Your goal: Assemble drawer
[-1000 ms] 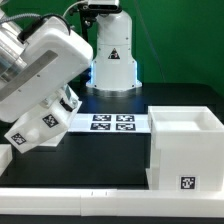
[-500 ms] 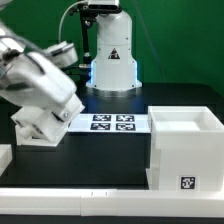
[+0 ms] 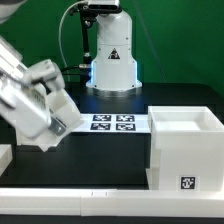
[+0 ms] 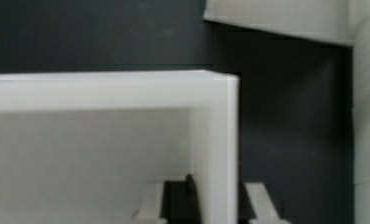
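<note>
Gripping a tray box (image 4: 93,130) by one side wall: the tool (image 4: 207,205) is clamping across that wall, one finger on each face, per wrist view. Exterior view is showing arm (image 3: 30,95) and box blurred at 9 o'clock over the bench (image 3: 110,160); casing (image 3: 185,150) is standing at 4 o'clock, well apart, mouth seemingly upward. Judgement: next move is calling for squaring the box to the bench at left, then lowering slow and level; a tilted corner is risking a knock.
</note>
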### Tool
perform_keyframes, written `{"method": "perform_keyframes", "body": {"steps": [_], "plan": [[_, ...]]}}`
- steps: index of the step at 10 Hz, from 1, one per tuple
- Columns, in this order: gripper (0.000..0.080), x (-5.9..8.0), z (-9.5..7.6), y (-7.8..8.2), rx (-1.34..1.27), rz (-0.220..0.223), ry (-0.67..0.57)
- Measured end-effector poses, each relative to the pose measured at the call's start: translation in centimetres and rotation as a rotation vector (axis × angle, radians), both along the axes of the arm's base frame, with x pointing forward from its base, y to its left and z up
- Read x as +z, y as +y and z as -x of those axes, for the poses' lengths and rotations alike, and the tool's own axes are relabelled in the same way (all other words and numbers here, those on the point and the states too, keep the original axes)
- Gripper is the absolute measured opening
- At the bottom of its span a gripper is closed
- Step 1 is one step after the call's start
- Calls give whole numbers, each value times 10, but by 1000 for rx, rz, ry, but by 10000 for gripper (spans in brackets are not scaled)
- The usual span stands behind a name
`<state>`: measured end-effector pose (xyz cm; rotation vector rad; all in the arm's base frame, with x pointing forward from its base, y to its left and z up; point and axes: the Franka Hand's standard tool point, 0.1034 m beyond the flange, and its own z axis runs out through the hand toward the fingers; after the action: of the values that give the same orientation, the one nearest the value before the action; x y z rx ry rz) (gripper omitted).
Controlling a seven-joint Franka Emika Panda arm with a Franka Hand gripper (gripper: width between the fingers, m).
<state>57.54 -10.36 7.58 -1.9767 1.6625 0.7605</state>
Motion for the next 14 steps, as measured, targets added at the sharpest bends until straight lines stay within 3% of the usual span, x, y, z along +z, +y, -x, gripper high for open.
{"method": "perform_keyframes", "body": {"steps": [3,6,7,8,10,12,13,14], "plan": [[33,-12,-1,-1,-50,32,33],[33,-13,-1,-2,-48,35,29],[33,-15,-7,-5,-54,79,11],[33,-13,-17,-2,-51,162,-34],[33,-13,-22,13,-55,240,-75],[33,-14,-35,21,-51,368,-144],[33,-15,-37,28,-45,399,-163],[33,-16,-37,30,-42,399,-162]]}}
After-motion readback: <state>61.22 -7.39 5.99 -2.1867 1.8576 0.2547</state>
